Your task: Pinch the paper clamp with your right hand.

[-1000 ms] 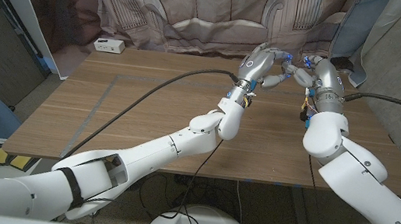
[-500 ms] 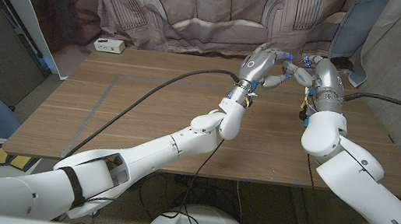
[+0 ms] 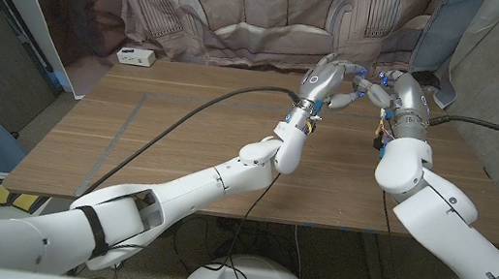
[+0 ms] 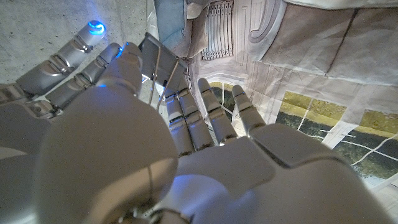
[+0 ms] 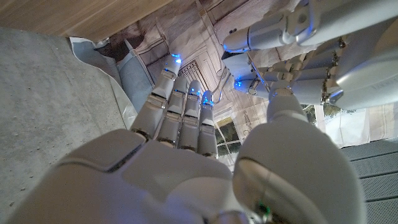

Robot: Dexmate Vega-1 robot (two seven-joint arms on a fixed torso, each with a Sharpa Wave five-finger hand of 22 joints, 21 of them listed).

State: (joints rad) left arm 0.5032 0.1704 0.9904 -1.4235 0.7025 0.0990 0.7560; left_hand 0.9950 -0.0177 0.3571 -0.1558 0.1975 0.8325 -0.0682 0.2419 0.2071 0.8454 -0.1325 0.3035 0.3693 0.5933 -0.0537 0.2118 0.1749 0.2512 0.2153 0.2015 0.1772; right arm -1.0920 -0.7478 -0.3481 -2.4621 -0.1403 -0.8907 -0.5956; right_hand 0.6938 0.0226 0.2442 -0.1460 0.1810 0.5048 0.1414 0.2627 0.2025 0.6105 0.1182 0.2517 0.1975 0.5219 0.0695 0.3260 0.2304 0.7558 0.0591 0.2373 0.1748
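Paper clamp (image 4: 155,59): dark plate with wire handles, held up between both hands over the table's (image 3: 182,130) far edge. Left hand (image 3: 328,80) grips it, thumb against the plate. Right hand (image 3: 389,89) fingertips are clear of it; they do not pinch it yet. White box (image 3: 134,56) at far left corner

This looks like a robot test room or lab rather than a home. A plain wooden table (image 3: 184,121) stands on a bare grey concrete floor (image 3: 489,105). Behind the table hangs a printed cloth backdrop (image 3: 248,12) picturing a sofa and room furniture, a stage set, not real furnishing. A small white box (image 3: 135,56), perhaps a power unit, sits on the table's far left corner, just in front of the backdrop. Black cables (image 3: 184,116) trail across the table.
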